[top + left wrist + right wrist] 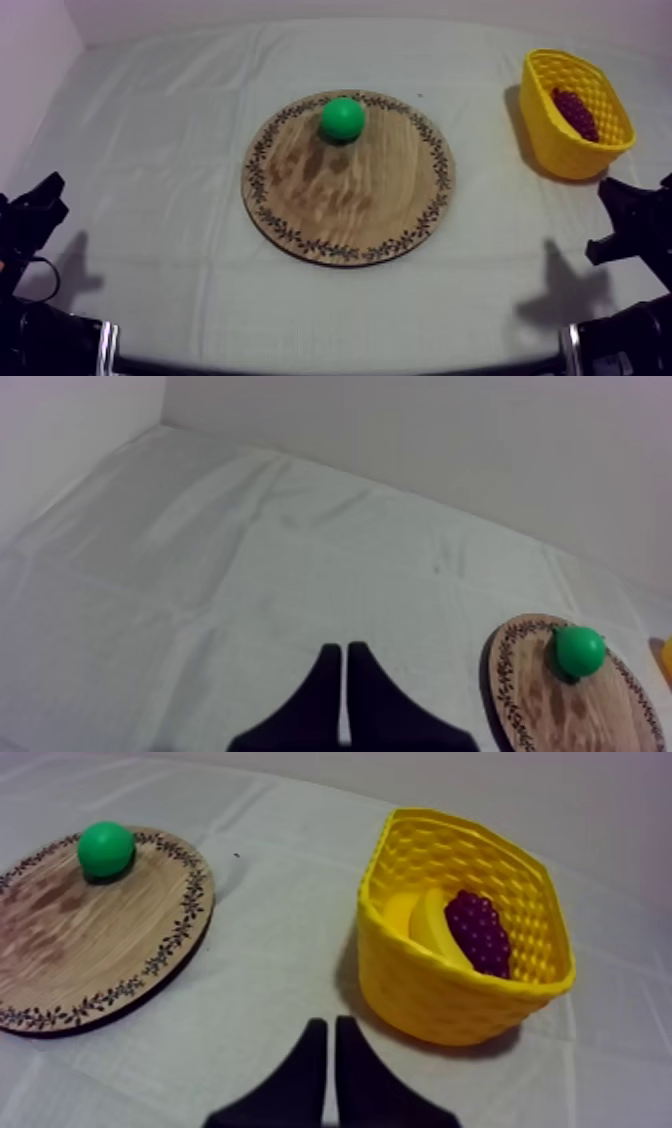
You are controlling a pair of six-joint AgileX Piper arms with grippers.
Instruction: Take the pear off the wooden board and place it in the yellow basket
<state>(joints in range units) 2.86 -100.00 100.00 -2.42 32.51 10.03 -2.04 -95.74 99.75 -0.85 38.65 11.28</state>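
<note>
Ahead and leftward of right gripper [331, 1025], shut empty: pear [106, 849] on wooden board [80, 962]; left gripper [343, 650] shut too.

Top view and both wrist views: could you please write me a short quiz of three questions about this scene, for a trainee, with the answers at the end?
1. True or false: the pear already lies in the yellow basket.
2. Choose one: what lies in the basket next to the grapes? A, a banana; B, a small red fruit; C, nothing.
3. Fill in: the left gripper and the right gripper are each ____, with nothing between the fingers.

Key
1. False: it sits on the wooden board, near the far rim.
2. A.
3. shut.
</note>
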